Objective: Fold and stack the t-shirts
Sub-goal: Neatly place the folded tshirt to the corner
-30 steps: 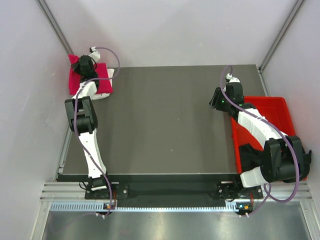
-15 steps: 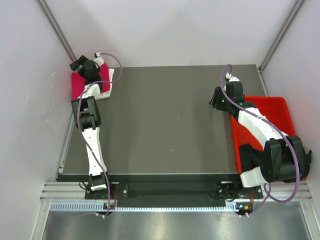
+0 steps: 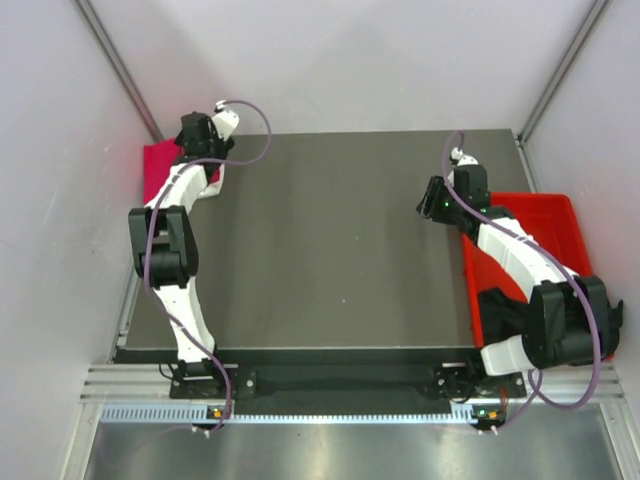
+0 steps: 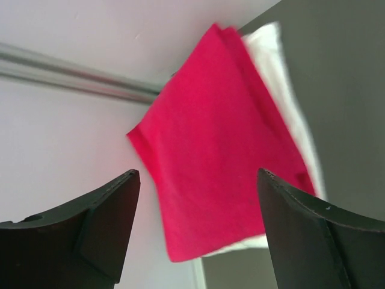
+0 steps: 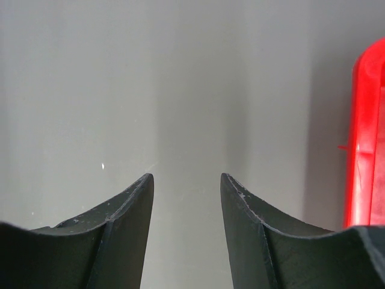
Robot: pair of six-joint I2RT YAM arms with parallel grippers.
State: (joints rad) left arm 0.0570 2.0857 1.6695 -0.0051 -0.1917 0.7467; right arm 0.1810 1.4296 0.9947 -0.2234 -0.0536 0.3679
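Left hand [image 4: 198, 174] spread above the pink t-shirt [image 4: 222, 150] lying on the white t-shirt [image 4: 299, 129]; right hand [image 5: 185, 177] parted.

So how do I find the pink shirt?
Look at the dark table, at its far left corner by the wall. The pink shirt lies folded there. It is the bright one on top, with a white shirt peeking out underneath.
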